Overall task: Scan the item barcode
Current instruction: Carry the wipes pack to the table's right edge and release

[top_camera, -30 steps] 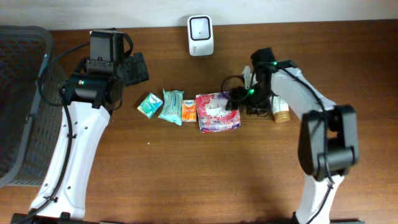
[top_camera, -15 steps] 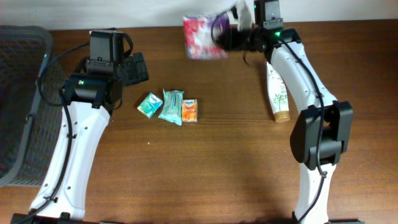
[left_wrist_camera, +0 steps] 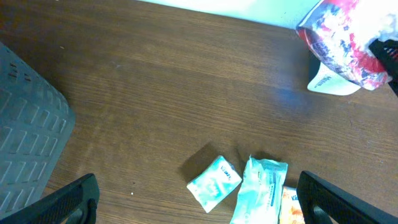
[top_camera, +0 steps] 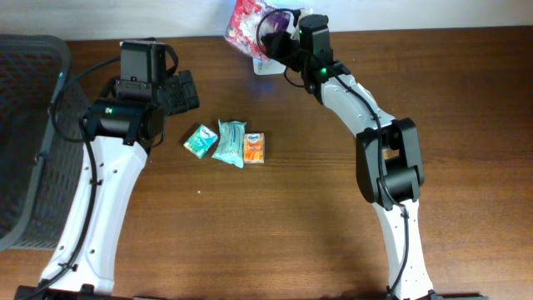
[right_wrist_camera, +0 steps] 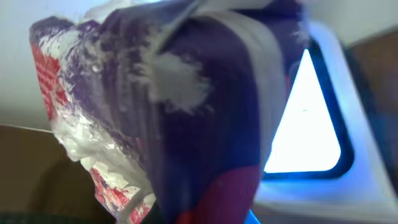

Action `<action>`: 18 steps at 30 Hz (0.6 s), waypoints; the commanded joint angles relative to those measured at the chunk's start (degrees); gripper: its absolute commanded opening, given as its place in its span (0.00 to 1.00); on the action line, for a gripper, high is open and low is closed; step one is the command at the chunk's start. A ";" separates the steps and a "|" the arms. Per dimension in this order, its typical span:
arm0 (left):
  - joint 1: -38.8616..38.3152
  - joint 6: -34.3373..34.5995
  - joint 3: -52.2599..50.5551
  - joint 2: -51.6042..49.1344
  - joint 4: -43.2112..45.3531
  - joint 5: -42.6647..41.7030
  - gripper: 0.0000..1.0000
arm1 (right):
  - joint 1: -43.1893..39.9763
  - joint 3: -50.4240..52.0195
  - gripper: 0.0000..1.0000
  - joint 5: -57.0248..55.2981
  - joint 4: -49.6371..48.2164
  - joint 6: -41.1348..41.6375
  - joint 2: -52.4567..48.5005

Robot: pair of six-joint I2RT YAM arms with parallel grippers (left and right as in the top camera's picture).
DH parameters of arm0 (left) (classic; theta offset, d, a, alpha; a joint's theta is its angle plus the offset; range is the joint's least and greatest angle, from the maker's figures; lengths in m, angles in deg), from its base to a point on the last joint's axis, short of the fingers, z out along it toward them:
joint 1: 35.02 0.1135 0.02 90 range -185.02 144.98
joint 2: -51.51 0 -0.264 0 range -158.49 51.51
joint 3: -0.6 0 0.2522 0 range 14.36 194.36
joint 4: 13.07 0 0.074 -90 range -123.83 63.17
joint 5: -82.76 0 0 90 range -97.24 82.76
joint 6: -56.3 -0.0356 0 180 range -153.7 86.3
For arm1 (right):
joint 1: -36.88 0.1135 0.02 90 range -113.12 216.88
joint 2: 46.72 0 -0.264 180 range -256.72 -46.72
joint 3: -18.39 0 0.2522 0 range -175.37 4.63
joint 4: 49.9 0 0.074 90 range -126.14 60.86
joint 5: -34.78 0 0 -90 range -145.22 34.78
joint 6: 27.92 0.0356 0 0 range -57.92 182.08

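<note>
My right gripper [top_camera: 279, 37] is shut on the item, a red, white and purple tissue pack [top_camera: 248, 18], and holds it lifted at the table's back edge. The pack [right_wrist_camera: 186, 106] fills the right wrist view and hides my fingers. Right behind it is the white scanner [right_wrist_camera: 305, 124] with its window lit. From the left wrist, the pack [left_wrist_camera: 345, 34] hangs just above the scanner [left_wrist_camera: 333, 82]. No barcode is visible on the pack. My left gripper [left_wrist_camera: 199, 205] is open and empty, hovering over the small packs at centre left.
Three small packs lie in a row: a teal one [top_camera: 200, 140], a pale green wipes pack [top_camera: 229, 142] and an orange one [top_camera: 254, 147]. A dark mesh basket [top_camera: 25, 125] fills the left edge.
The right gripper closed on the tissue pack beside the orange pack, lifted it to the back edge, then shifted it left over the scanner. The left arm has not moved.
</note>
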 commanded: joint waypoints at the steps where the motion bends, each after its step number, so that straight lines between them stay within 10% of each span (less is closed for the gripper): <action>1: 0.15 -0.70 -0.02 0.35 0.09 0.61 0.99 | -0.72 -0.59 0.04 7.17 2.03 10.03 0.37; 11: 0.15 -0.70 -0.02 0.35 0.07 0.61 0.99 | -16.81 -0.66 0.04 22.97 3.63 8.02 7.76; 18: 0.15 -0.70 -0.02 0.35 0.09 0.61 0.99 | -46.77 -0.63 0.04 27.76 33.31 3.48 9.31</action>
